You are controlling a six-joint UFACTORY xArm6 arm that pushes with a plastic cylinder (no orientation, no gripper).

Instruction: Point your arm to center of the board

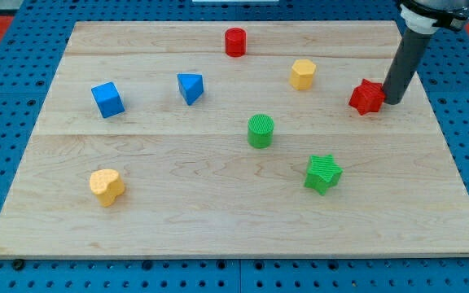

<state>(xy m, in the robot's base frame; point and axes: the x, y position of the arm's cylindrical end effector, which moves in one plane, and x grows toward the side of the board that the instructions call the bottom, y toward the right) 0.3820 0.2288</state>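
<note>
My tip [392, 100] rests on the wooden board [177, 228] at the view's right, touching or just beside the right side of a red star block [366, 97]. The dark rod rises from it to the view's top right. Near the board's middle stands a green cylinder [260, 130], well to the left of my tip.
A red cylinder [234, 41] sits at the top middle, a yellow hexagonal block [302, 74] right of it. A blue triangular block [190, 87] and a blue cube [107, 99] lie at the left. A yellow heart-like block [107, 186] is lower left, a green star [323, 173] lower right.
</note>
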